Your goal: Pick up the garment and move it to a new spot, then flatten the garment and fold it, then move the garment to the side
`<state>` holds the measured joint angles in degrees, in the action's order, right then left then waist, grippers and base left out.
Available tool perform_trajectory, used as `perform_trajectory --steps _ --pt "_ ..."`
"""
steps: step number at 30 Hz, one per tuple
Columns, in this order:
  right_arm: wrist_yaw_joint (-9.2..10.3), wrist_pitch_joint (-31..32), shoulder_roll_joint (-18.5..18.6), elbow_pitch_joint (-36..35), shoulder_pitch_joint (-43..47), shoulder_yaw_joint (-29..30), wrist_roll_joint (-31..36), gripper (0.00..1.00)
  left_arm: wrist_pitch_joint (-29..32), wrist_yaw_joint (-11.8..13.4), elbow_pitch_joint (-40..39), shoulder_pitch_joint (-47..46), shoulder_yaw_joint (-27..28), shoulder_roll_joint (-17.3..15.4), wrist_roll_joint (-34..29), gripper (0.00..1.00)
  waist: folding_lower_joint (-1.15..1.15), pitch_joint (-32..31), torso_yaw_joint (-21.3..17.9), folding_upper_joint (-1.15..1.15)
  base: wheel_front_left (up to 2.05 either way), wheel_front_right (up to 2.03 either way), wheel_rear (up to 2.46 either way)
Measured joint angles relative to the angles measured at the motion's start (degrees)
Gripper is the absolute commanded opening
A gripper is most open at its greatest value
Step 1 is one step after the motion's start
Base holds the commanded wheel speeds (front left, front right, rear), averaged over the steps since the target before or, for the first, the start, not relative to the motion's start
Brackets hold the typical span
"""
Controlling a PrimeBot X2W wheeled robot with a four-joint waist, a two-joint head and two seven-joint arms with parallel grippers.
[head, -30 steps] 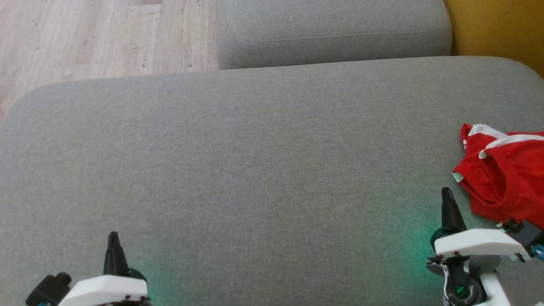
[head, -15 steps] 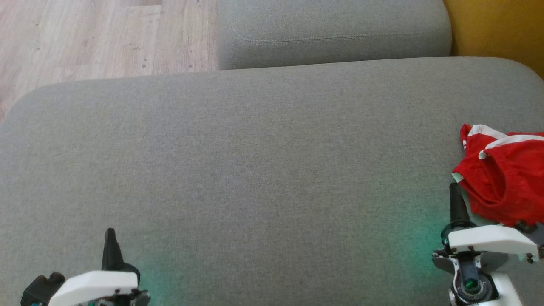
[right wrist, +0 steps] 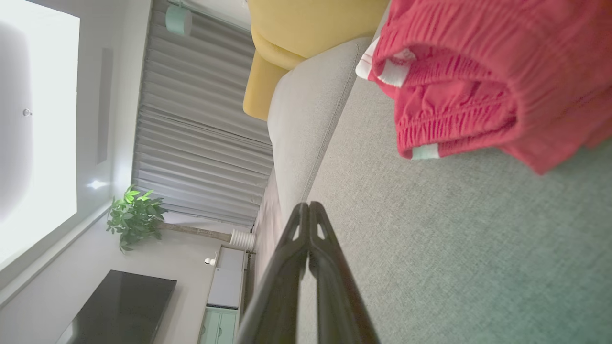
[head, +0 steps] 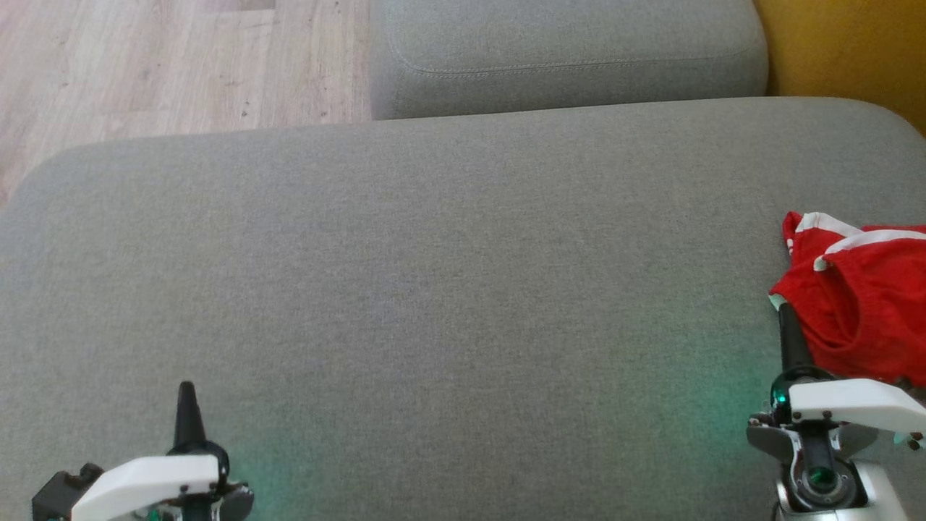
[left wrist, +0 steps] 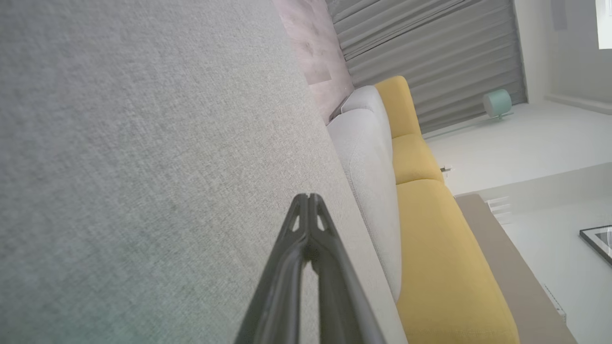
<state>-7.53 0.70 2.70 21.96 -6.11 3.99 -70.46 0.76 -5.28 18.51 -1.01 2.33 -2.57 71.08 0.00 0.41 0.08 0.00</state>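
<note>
Right wrist view has the right gripper [right wrist: 309,207] with its two dark fingers pressed together to a single point, nothing between them. It hangs close over the grey cushion [right wrist: 454,248]. The red garment [right wrist: 478,71] lies just ahead and to one side of the tips, bunched up, with a gathered elastic band and white trim showing. A strip of bare grey fabric separates it from the fingers.

From the head camera the garment sits crumpled at the far right edge of the cushion, partly cut off by the frame, and the right gripper's tip is just beside its lower left hem. The left gripper [head: 187,396] is well apart at the lower left. Its fingers are likewise closed to a point and empty, over bare cushion.

The cushion is a broad, flat seat in coarse grey weave with rounded corners. A faint green glow [head: 698,412] tints the fabric beside each gripper. Behind it stands a second grey cushion [head: 564,51] with a stitched seam. Pale wood floor [head: 145,65] shows at the upper left, and yellow upholstery [head: 846,43] at the upper right.

Further out, the wrist cameras take in grey pleated curtains [right wrist: 201,119], a leafy green plant [right wrist: 136,217], a dark flat screen [right wrist: 119,306], a bright window [right wrist: 38,119] and white walls.
</note>
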Motion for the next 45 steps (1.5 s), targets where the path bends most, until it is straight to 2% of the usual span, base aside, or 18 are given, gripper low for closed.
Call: perform_trajectory --steps 32,45 --pt "0.0 5.4 0.0 -5.4 1.0 3.6 -21.0 0.0 5.3 -1.8 -2.4 -2.3 1.8 0.0 20.6 0.0 0.0 -0.2 -0.1 0.0 0.0 0.0 0.0" --pt "0.0 5.4 0.0 -5.6 1.0 3.7 -21.3 0.0 5.5 -1.8 -2.4 -2.4 1.9 0.0 20.8 0.0 0.0 -0.2 -0.1 0.0 0.0 0.0 0.0"
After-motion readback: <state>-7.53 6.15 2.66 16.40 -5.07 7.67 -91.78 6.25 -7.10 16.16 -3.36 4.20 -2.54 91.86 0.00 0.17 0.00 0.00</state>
